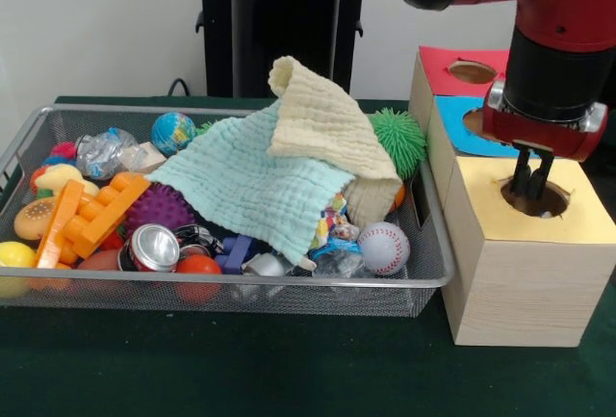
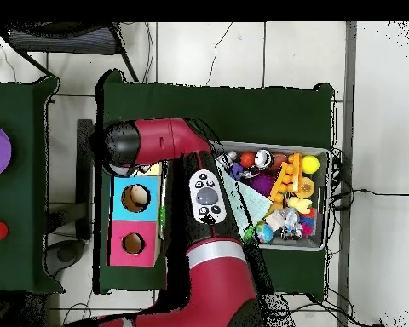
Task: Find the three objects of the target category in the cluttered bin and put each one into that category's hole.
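Gripper (image 1: 531, 182) at the right of the front view: you are looking at the red arm (image 1: 539, 13) reaching straight down from the upper right, its two dark fingers (image 1: 521, 174) drawn narrow and dipping into the hole (image 1: 535, 200) of the yellow-topped box (image 1: 525, 253), holding nothing you can see. One polka-dot piece (image 1: 332, 217) is peeking out at centre frame, lying in the bin (image 1: 231, 282) beneath the mint cloth (image 1: 255, 186) and cream cloth (image 1: 322, 123). Overhead, the arm is hiding the yellow box, reaching from the bottom edge toward upper left.
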Robot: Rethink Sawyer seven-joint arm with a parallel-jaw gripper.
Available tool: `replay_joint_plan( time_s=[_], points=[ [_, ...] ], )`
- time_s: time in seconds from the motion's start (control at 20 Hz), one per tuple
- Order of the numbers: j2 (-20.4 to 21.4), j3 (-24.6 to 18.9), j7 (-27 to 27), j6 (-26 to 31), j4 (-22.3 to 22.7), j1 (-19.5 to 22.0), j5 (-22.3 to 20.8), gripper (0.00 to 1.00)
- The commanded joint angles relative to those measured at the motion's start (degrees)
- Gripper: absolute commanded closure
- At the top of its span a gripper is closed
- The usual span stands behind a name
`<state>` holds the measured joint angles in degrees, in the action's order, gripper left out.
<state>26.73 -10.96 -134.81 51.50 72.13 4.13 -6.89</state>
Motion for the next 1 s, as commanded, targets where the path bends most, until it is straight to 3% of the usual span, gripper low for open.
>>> replay_joint_plan(
  time_s=[0.05, 0.25, 0.6, 0.7, 0.9, 1.0],
  points=[
    [3.1, -0.7, 0.4, -0.4, 2.7, -0.1, -1.3, 1.0],
    [9.7, 0.0, 1.9, 5.6, 3.9, 0.0, -0.6, 1.0],
    [14.4, -1.3, 2.9, 16.2, 2.3, 1.9, 2.1, 1.0],
    [15.1, -1.7, 3.8, 14.2, 2.3, 2.4, 1.8, 1.0],
    [15.2, 0.8, 4.9, 7.6, 0.4, 2.4, -3.7, 1.0],
    [13.3, 1.1, 6.6, 3.7, 0.0, 3.6, -6.4, 1.0]
  ],
)
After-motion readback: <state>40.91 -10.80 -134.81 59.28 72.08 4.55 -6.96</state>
